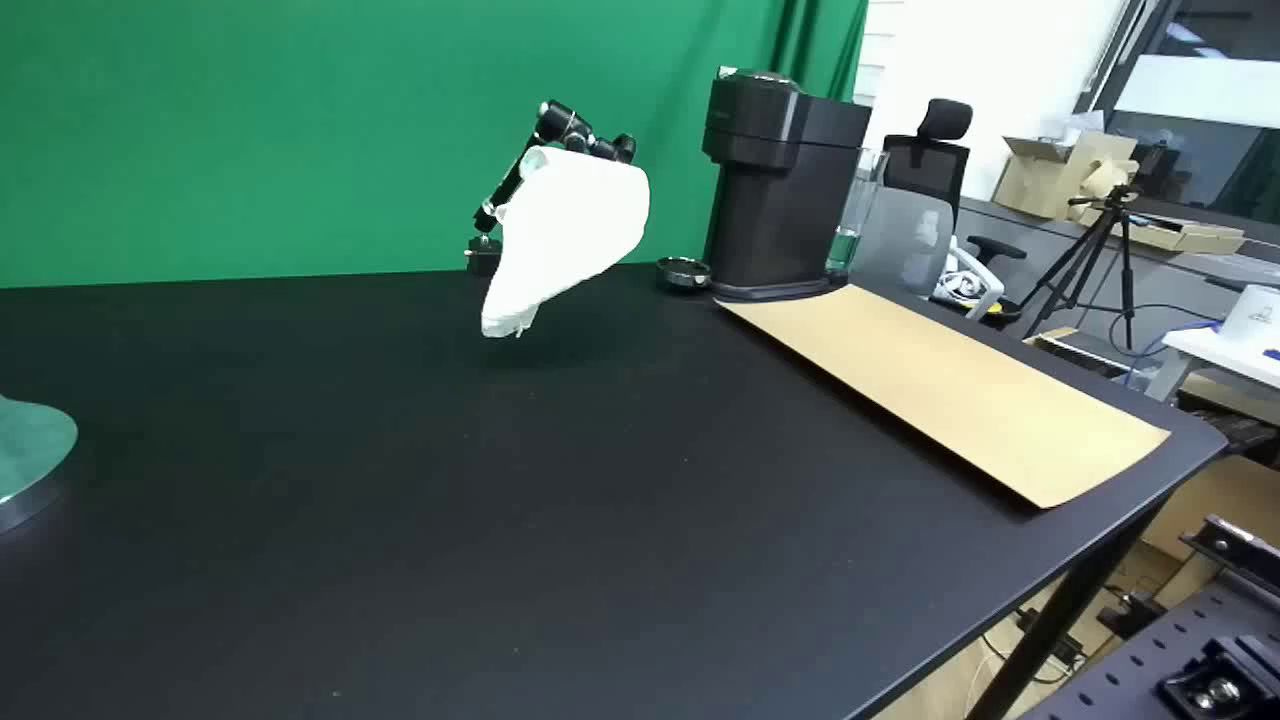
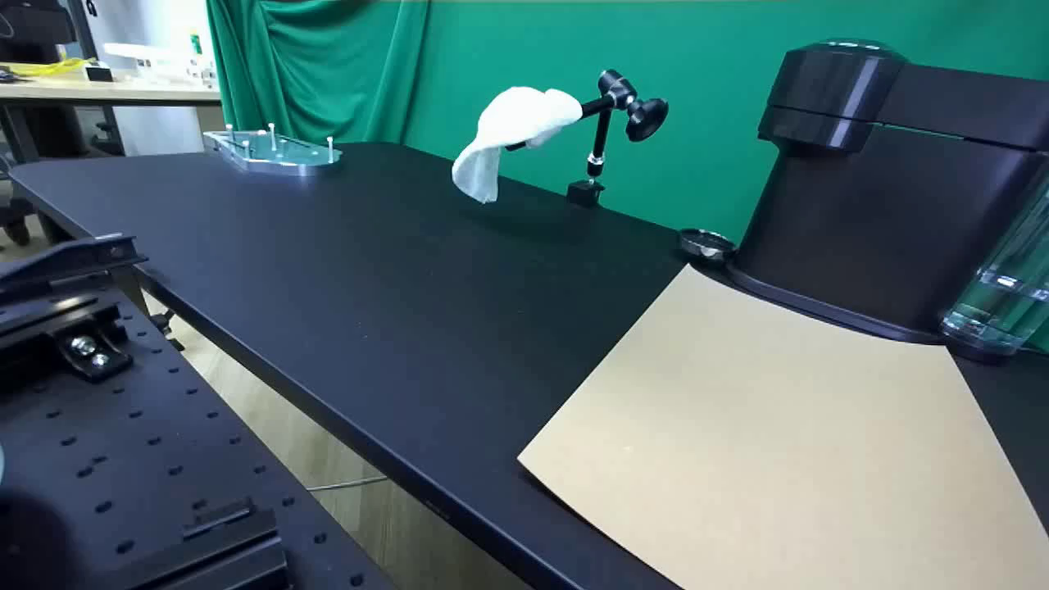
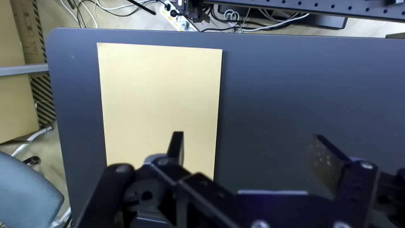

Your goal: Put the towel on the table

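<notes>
A white towel (image 1: pixel 575 225) hangs over a black jointed stand arm (image 1: pixel 560 125), raised above the black table (image 1: pixel 560 520). The towel (image 2: pixel 516 127) also shows in an exterior view, with its lower end hanging free above the table (image 2: pixel 393 287). It is out of view in the wrist view. My gripper (image 3: pixel 248 136) shows only in the wrist view. Its two fingers are wide apart with nothing between them. Below it are the table (image 3: pixel 284 95) and a sheet of brown paper (image 3: pixel 161 101). The gripper is not in view in either exterior view.
A black coffee machine (image 1: pixel 775 190) with a water tank (image 2: pixel 1000 287) stands at the back, beside a small round dish (image 1: pixel 683 272). The stand's clamp base (image 2: pixel 585 192) sits at the table's rear edge. A glassy plate with pegs (image 2: pixel 274 152) lies at the far end.
</notes>
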{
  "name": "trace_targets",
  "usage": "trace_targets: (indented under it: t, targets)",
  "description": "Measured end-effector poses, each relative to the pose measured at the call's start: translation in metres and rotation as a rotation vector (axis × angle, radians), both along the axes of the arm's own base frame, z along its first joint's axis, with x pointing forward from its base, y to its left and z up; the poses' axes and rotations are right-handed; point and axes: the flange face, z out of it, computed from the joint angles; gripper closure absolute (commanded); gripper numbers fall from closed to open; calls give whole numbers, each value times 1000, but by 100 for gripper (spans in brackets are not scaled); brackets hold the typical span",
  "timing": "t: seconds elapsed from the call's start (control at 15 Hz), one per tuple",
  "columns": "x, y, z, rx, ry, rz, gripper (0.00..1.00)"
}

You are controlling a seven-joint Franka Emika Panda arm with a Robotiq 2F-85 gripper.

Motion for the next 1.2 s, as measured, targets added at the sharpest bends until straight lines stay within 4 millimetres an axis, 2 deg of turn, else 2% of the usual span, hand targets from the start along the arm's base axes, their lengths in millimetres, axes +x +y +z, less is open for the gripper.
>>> trace_targets:
  t: [0.87,1.0,1.2]
  targets:
    - [1,0,1,-4,-10,1,0]
    - [10,1,1,-16,-52,11,0]
    - [40,3,-7,-38,-137,48,0]
